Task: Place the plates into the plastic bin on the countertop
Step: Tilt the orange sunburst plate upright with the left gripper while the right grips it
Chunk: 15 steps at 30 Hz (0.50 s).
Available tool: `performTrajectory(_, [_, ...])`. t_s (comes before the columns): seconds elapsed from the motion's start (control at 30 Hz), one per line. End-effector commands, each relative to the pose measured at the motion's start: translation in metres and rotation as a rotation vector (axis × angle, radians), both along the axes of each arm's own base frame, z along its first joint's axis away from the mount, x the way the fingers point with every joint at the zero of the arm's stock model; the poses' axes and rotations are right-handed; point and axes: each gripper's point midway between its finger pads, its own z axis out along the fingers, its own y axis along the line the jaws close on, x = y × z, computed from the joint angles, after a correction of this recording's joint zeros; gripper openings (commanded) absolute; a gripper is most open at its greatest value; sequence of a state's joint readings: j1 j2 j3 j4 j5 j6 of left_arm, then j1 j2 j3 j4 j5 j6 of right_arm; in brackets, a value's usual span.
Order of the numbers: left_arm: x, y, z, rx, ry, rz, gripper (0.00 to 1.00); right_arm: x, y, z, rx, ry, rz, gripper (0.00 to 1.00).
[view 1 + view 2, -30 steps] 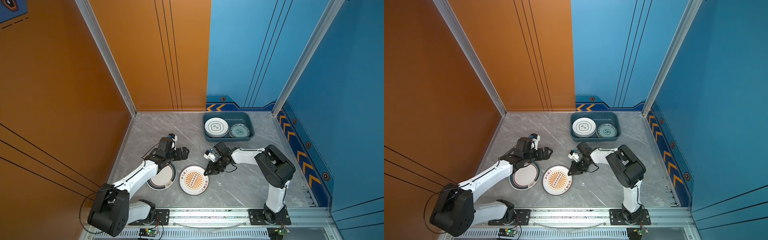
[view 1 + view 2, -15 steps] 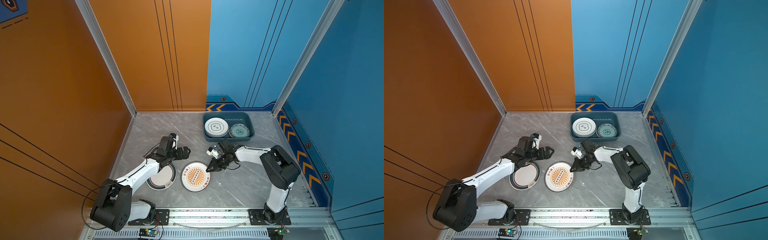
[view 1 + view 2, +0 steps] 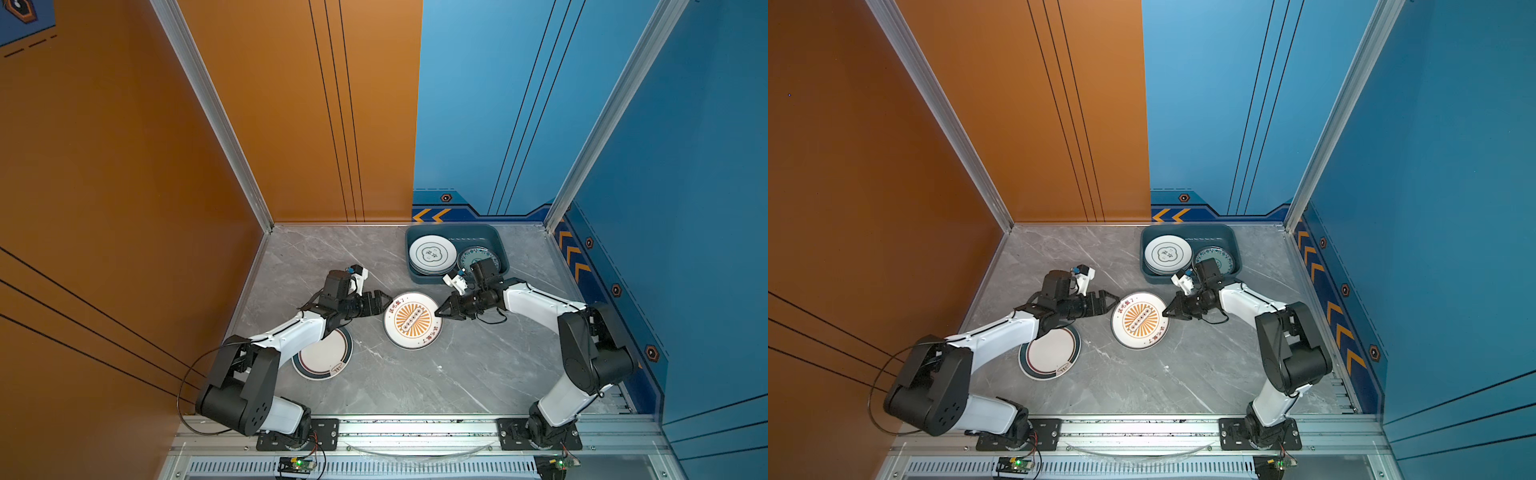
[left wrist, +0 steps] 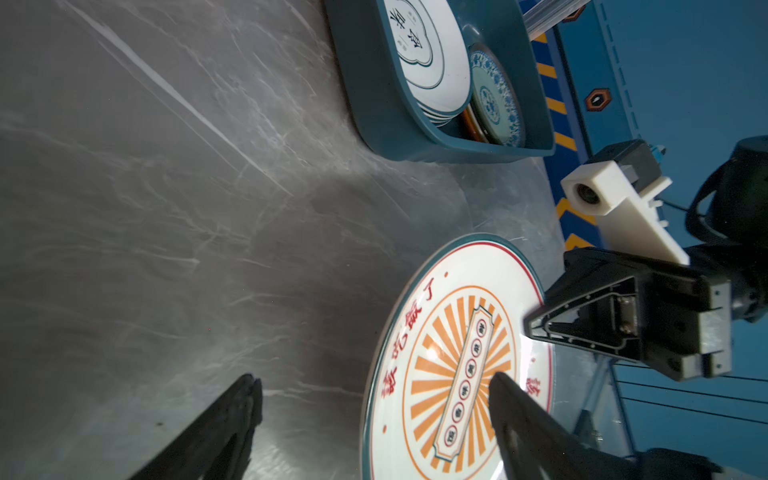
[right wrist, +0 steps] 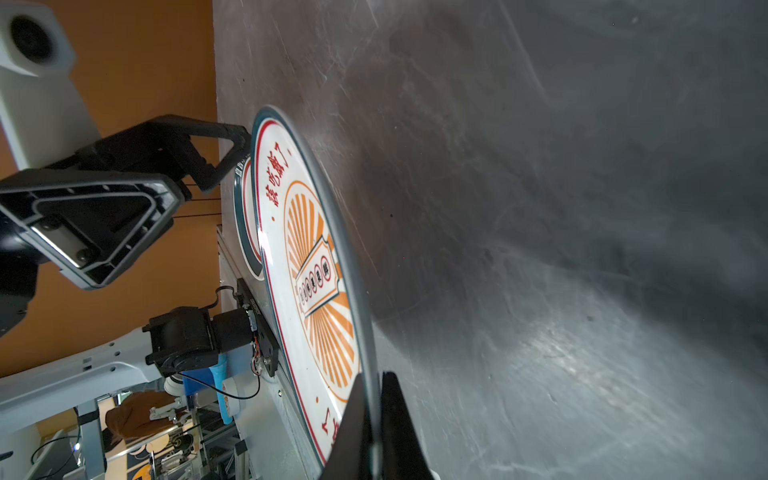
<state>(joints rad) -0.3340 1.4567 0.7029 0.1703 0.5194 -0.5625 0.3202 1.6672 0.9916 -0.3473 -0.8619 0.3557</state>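
Note:
A white plate with an orange sunburst is at mid countertop, its right edge lifted. My right gripper is shut on that rim. My left gripper stands open, with the plate's left rim between its fingers; one finger is over the plate's face, the other over the bare counter. A white dark-rimmed plate lies flat, partly under the left arm. The plastic bin at the back holds a stack topped by a cloud-emblem plate and a teal patterned plate.
Orange and blue walls close off the countertop at the left, back and right. An aluminium rail with both arm bases runs along the front edge. The right arm's wrist hangs just in front of the bin's near wall.
The right gripper has carried the sunburst plate away from the front rail, toward the bin. The left gripper has moved right up to the plate's rim, and its jaws have narrowed a little.

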Motion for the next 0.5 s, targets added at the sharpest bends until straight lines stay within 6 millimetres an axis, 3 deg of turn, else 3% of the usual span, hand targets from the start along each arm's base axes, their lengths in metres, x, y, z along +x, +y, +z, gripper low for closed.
performTrajectory(0.0, [0.005, -0.018, 0.024, -0.133, -0.032, -0.06, 0.73, 0.005, 0.003, 0.026, 0.076, -0.037, -0.008, 0.0])
performTrajectory(0.2, [0.001, -0.032, 0.025, -0.17, -0.025, -0.104, 0.54, 0.019, 0.004, 0.041, 0.121, -0.075, -0.049, 0.0])
performTrajectory(0.47, [-0.004, -0.037, 0.025, -0.187, -0.019, -0.129, 0.33, 0.033, 0.007, 0.055, 0.156, -0.108, -0.071, 0.0])
